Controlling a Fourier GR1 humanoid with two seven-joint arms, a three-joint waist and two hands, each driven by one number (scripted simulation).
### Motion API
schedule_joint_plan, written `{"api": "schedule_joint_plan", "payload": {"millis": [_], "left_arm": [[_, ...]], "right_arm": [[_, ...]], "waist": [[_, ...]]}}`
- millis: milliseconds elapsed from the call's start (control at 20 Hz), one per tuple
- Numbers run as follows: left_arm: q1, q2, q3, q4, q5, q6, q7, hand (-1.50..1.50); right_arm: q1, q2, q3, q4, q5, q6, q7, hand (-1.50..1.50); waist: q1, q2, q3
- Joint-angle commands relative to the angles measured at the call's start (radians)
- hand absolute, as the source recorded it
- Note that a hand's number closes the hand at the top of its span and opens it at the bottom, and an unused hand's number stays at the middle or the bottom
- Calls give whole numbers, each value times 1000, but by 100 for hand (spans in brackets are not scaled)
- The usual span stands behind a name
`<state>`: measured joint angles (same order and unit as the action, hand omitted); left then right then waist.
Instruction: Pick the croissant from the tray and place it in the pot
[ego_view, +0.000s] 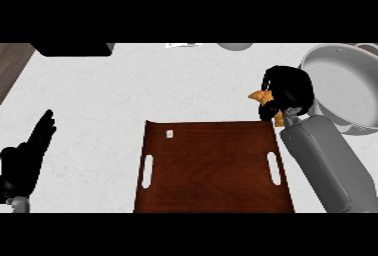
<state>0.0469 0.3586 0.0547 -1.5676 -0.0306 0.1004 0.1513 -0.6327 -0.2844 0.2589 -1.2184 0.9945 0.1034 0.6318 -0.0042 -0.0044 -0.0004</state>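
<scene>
A: Where is the croissant (258, 96) sitting at the moment?

B: It is showing at about 2 o'clock from the view's middle, as orange bits peeking out from under the right hand (289, 90). The rest of it is hiding behind the black fingers.

A: So what is that hand doing?

B: Its fingers are curling round the croissant, clamping on it. The grey forearm (325, 160) is running down toward 4 o'clock.

A: Is the croissant lying on the tray (210, 165)?

B: No. The brown tray is lying at 6 o'clock, and the croissant is showing just past its far right corner, off the wood.

A: And the pot (332, 65)?

B: The grey pot is standing at 2 o'clock, its left rim just beside the hand. The croissant is showing between the tray's corner and that rim, not inside the pot.

A: The left hand (28, 157)?

B: It is resting at 8 o'clock near the view's left edge, fingers straight and pointing up, holding nothing, over the white counter (148, 85).
</scene>
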Motion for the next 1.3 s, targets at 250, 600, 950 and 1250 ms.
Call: {"api": "schedule_joint_plan", "payload": {"millis": [250,600,950,1250], "left_arm": [[25,-18,-8,-31,-15,-7,-7,0],[-4,-25,12,-18,-24,-28,18,0],[-24,-36,43,31,-30,-46,-23,0],[-36,-47,21,10,-47,-49,7,0]], "right_arm": [[-37,-59,-123,-224,62,-118,97,150],[-75,-94,-275,-125,2,-205,-28,150],[-80,-164,-404,55,-81,-309,-244,150],[-252,-263,-491,453,-100,-394,-444,150]], "waist": [[1,1,1],[11,5,1],[13,7,1],[31,14,1]]}}
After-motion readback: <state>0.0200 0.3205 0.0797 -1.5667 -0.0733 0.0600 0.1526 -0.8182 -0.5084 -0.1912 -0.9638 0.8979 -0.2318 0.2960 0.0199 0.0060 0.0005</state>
